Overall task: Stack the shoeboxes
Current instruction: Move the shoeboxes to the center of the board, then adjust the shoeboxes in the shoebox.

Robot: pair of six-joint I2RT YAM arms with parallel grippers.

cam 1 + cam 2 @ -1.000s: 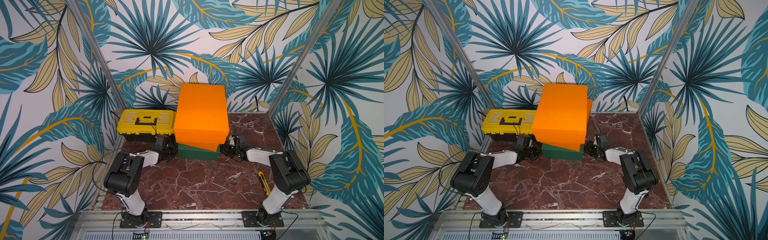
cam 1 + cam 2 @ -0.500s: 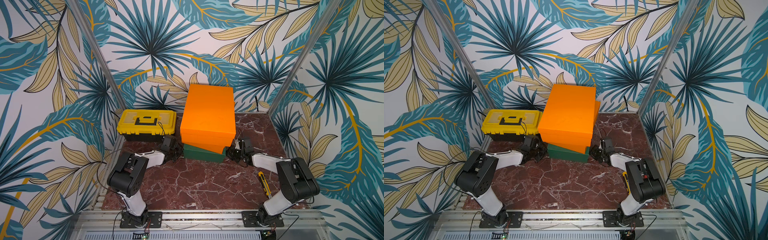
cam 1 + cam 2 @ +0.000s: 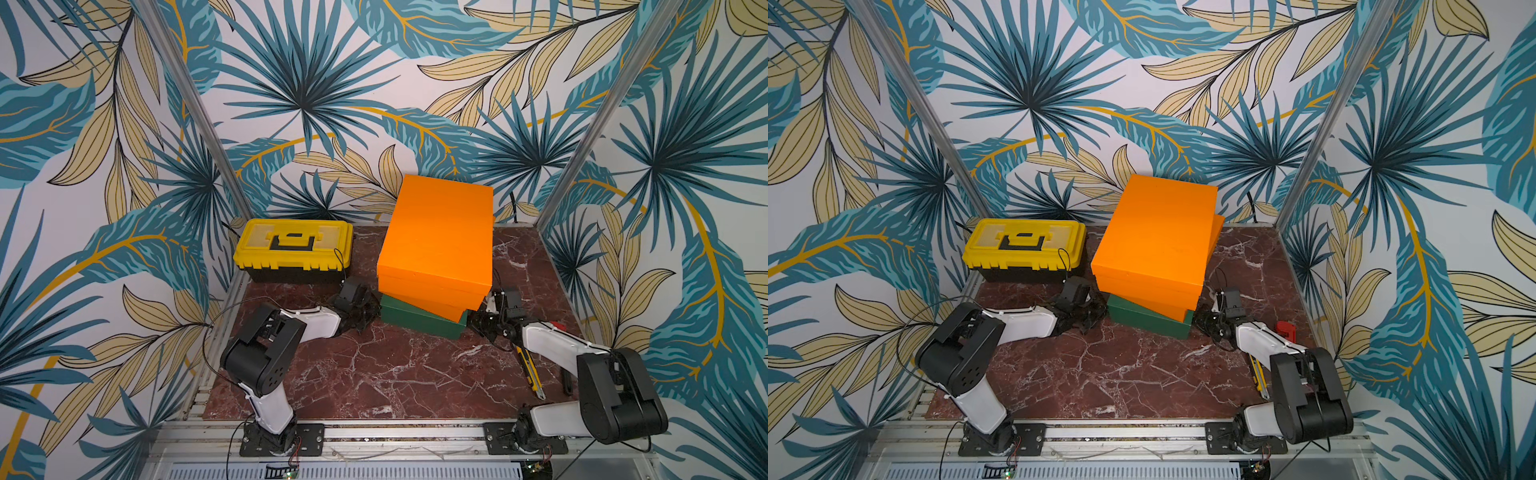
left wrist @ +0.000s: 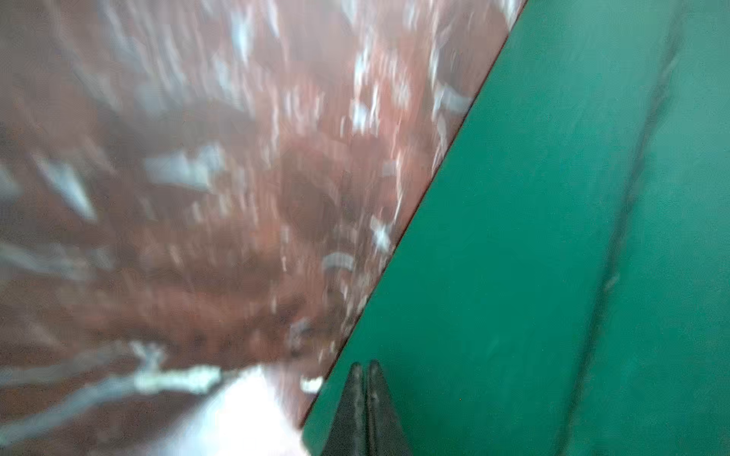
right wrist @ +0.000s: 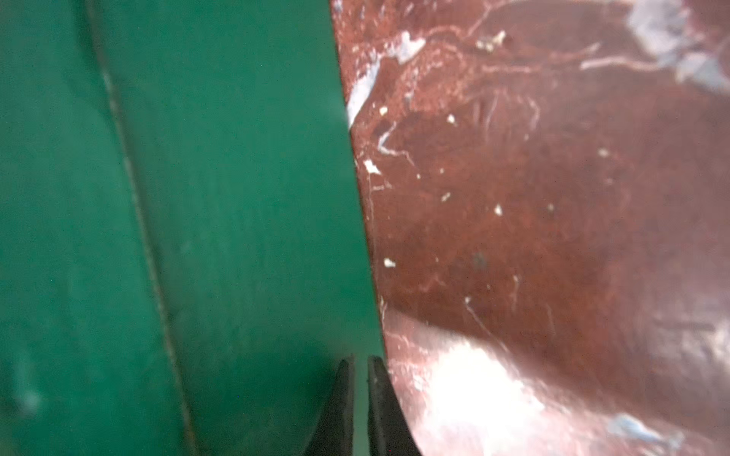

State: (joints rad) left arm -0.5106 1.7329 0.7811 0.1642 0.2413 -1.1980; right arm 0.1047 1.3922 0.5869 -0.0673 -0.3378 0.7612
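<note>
Tabletop (image 3: 395, 374): red-brown marble with white veins, under both grippers.
Toolbox (image 3: 293, 249): yellow lid, black base, handle folded flat. You'll find it near the left gripper (image 3: 368, 309), just beyond it toward the back wall.
Utility knife (image 3: 528, 368): yellow and black, lying flat behind the right gripper (image 3: 478, 323), toward your front rail.
Red item (image 3: 1285, 328): small, behind the right gripper, mostly hidden.
Walls (image 3: 311, 83): palm-leaf print.
</note>
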